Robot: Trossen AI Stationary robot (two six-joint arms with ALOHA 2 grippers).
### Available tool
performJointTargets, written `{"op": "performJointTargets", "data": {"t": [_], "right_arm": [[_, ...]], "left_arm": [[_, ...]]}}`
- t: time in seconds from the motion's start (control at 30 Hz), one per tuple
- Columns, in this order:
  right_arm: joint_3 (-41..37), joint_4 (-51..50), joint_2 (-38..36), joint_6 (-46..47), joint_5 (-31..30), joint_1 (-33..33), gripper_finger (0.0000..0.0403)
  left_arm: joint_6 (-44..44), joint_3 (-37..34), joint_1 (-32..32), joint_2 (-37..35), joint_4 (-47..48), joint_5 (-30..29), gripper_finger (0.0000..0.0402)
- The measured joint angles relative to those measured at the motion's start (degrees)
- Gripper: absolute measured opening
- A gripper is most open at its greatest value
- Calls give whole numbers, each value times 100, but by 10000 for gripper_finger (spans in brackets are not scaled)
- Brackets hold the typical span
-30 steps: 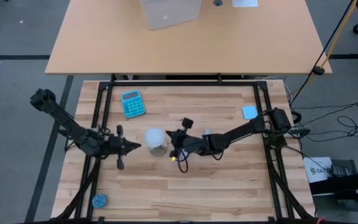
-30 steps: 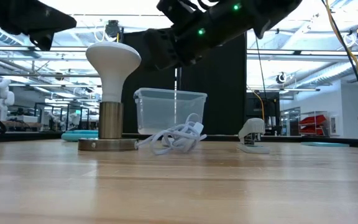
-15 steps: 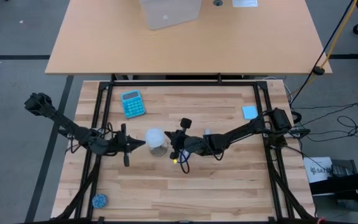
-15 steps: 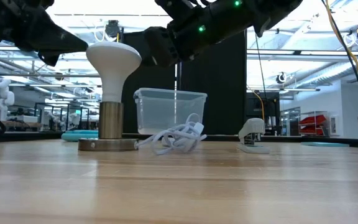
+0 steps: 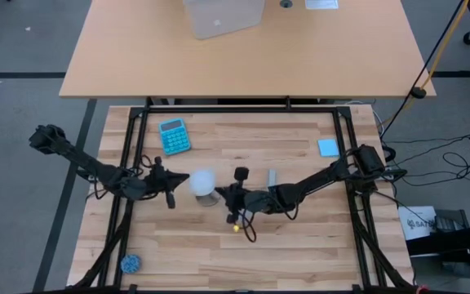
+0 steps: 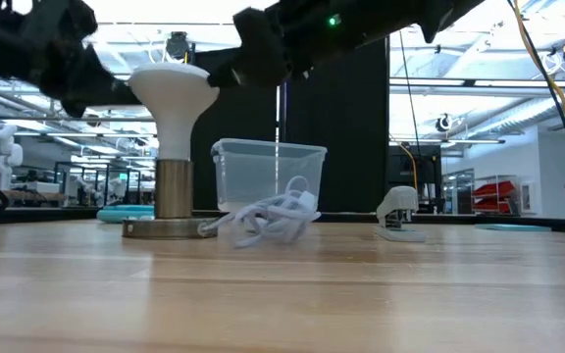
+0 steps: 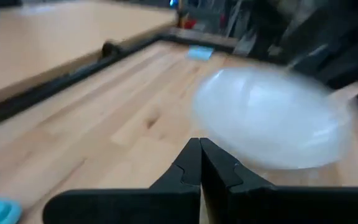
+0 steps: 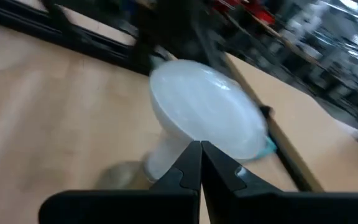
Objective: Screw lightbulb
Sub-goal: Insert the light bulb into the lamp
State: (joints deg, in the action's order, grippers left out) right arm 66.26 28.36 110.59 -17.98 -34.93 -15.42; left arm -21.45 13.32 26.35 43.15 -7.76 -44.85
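Observation:
The white lightbulb stands upright with its base in the brass holder on the round socket disc; its dome faces up. The white cord lies beside the disc. My left gripper is shut, level, with its tips at the dome's left side; the bulb is right of centre in its wrist view. My right gripper is shut, level, at the bulb's right side, tips level with the dome's rim. My left gripper's shut fingertips stand at the edge of the dome, coming level from the table's left; I cannot tell whether they touch it. My right gripper's shut fingertips stand at the dome's right edge, coming level from the right; I cannot tell whether they touch.
A teal calculator lies at the far left, a light blue pad at the far right, a small grey bar behind my right arm, and a blue ball at the near left corner. A clear tub stands behind the bulb.
My left gripper has moved toward the table's right, up to the bulb's dome. My right gripper has moved toward the near edge and closer to the bulb. The bulb's dome and the cord have shifted slightly toward the left in the low view.

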Motion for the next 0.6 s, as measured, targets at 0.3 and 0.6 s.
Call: {"op": "performJointTargets", "data": {"t": [0.3, 0.6], "right_arm": [[0, -221, 13, -136, -124, -177, 0], [0, -505, 13, 97, -274, 149, 0]], "left_arm": [[-128, -6, -87, -34, 91, -63, 0], [572, -6, 407, -592, -203, 83, 0]]}}
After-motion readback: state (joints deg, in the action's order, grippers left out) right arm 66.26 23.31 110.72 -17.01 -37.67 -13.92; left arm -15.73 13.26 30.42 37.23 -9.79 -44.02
